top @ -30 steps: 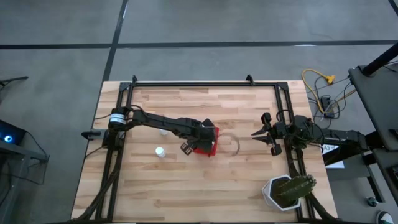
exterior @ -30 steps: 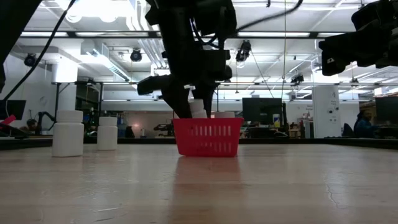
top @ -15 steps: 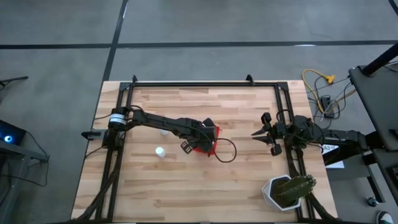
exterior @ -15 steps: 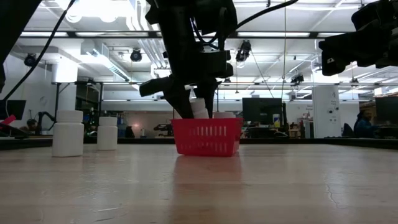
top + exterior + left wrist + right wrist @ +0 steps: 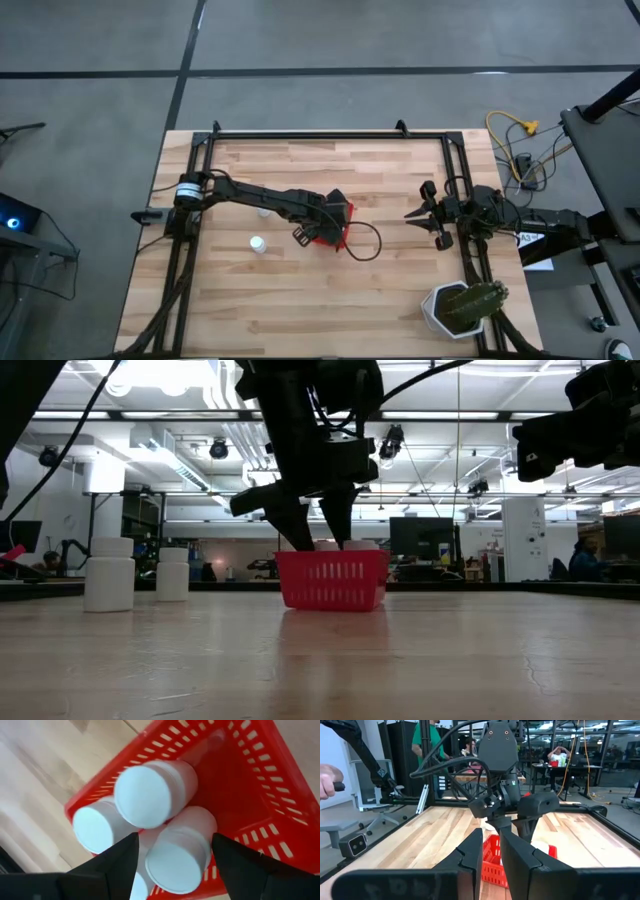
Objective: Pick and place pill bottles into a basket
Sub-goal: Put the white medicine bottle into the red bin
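Observation:
The red basket point(image 5: 332, 228) stands mid-table and holds several white pill bottles point(image 5: 150, 792); their caps show just above its rim in the low view point(image 5: 345, 545). My left gripper point(image 5: 175, 870) hovers over the basket, open and pointing down. Its fingers stand on either side of one bottle point(image 5: 177, 850) that rests among the others. Two more bottles stand on the table to the left point(image 5: 109, 573) point(image 5: 172, 573). One of them is clear in the high view point(image 5: 258, 243). My right gripper point(image 5: 410, 214) waits at the table's right side, its fingers almost together and empty.
A white pot with a green plant point(image 5: 460, 308) stands at the near right corner. A dark cable loop point(image 5: 362, 241) hangs beside the basket on its right. A black frame point(image 5: 330, 135) runs around the table's edges. People show in the room beyond the table point(image 5: 427, 750).
The bottle that stood between my left gripper's fingers above the basket rim has gone down into the basket. It now sits level with the other bottles. The left gripper has let go and stays over the basket.

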`<action>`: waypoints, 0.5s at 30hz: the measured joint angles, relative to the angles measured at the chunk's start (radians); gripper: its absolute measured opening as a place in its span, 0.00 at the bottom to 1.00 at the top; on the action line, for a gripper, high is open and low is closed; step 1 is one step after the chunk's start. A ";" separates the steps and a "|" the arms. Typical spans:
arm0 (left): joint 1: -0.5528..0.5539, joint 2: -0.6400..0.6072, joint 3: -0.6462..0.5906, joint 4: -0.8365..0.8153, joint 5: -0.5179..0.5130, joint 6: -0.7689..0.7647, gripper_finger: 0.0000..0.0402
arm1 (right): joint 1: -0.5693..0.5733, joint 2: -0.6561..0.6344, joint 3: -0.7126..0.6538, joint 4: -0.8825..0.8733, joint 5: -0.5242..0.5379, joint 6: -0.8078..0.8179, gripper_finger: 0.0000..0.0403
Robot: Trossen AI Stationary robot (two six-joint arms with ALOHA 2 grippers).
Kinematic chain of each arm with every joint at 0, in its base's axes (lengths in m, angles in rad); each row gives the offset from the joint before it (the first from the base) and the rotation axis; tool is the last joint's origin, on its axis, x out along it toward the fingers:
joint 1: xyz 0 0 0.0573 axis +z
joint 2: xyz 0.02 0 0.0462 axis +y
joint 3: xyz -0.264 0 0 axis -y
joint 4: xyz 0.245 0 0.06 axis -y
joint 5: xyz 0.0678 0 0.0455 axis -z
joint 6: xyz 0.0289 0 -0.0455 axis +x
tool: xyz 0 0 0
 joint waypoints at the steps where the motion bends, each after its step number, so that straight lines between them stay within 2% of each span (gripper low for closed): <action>1: 0.000 0.000 0.000 0.004 -0.002 0.000 0.58 | 0.000 0.000 0.000 0.000 0.000 0.000 0.15; 6: -0.004 0.000 0.000 0.022 -0.057 0.001 0.58 | 0.000 0.000 0.000 0.000 0.000 0.001 0.15; 15: -0.021 0.000 0.000 0.016 -0.064 0.000 0.58 | 0.000 0.000 0.000 0.000 0.000 0.001 0.15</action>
